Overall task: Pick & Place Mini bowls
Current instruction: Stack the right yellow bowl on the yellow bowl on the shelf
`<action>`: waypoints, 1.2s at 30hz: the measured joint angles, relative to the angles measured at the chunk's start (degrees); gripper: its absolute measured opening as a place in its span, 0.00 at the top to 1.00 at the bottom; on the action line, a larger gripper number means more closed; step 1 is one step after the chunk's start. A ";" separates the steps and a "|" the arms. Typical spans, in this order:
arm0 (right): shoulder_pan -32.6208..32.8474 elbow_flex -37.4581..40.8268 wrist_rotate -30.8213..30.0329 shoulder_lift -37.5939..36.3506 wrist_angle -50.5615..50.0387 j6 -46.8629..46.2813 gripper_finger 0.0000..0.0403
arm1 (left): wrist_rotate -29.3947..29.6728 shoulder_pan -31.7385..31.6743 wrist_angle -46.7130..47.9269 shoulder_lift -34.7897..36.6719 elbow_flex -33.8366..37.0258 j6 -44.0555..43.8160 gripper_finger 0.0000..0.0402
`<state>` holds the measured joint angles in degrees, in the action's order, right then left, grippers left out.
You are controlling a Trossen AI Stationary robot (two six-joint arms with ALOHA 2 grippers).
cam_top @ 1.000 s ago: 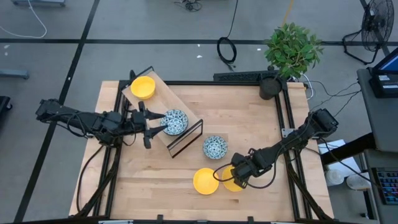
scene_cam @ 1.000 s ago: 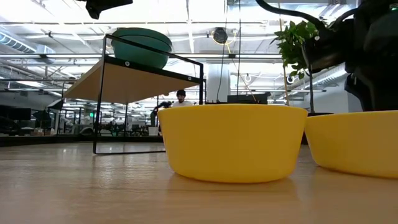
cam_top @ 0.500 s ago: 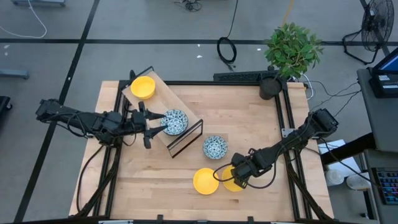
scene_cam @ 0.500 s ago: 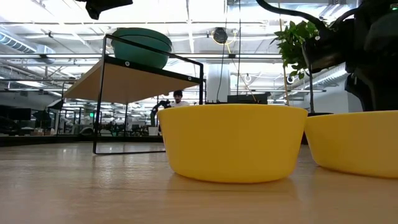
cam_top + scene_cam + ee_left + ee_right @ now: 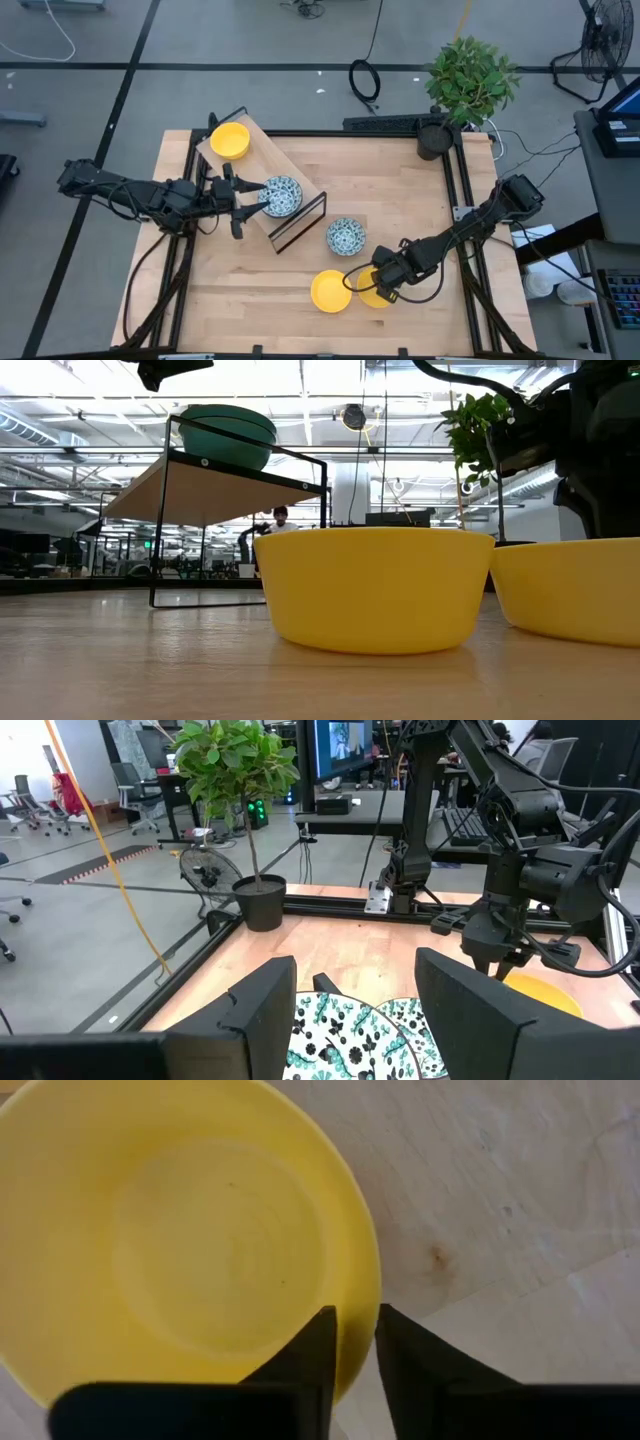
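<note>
So starting on the left side of the tabletop (image 5: 300, 170): there's a little wire-framed wooden shelf (image 5: 300, 192) sitting at an angle, with a plain yellow bowl (image 5: 230, 139) on its far end and a blue-patterned bowl (image 5: 281, 195) on the near end. The left pincer (image 5: 250, 200) is reaching in from the left and sits right at that patterned bowl, fingers spread apart on either side of its rim; from the left wrist cam the two dark fingers (image 5: 262, 1010) stand clearly open with the patterned bowl between them, not squeezed onto it.

Moving toward the middle, a second blue-patterned bowl (image 5: 346, 236) sits on the bare wood just beside the shelf's corner. Below it, near the front edge, is a yellow bowl (image 5: 330, 291) on its own, and touching or almost touching it on the right is another yellow bowl (image 5: 377, 295).

That last one is where the right pincer (image 5: 366, 285) is. The right wrist cam looks straight down into the bowl, and the fingers (image 5: 315, 1348) straddle its rim, one inside, one outside, pinched in close on the wall, so it looks clamped on the rim.

Far right corner at the back has a potted plant (image 5: 468, 85).
</note>
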<state>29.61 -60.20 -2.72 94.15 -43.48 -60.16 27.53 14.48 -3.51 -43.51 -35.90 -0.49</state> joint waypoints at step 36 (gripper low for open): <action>0.00 0.02 -0.42 -14.80 9.57 11.00 1.00 | 0.00 0.00 0.37 0.00 -0.02 0.00 0.48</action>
<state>29.61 -60.18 -3.14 79.34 -33.91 -49.16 27.53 14.48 -3.14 -43.51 -35.92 -0.49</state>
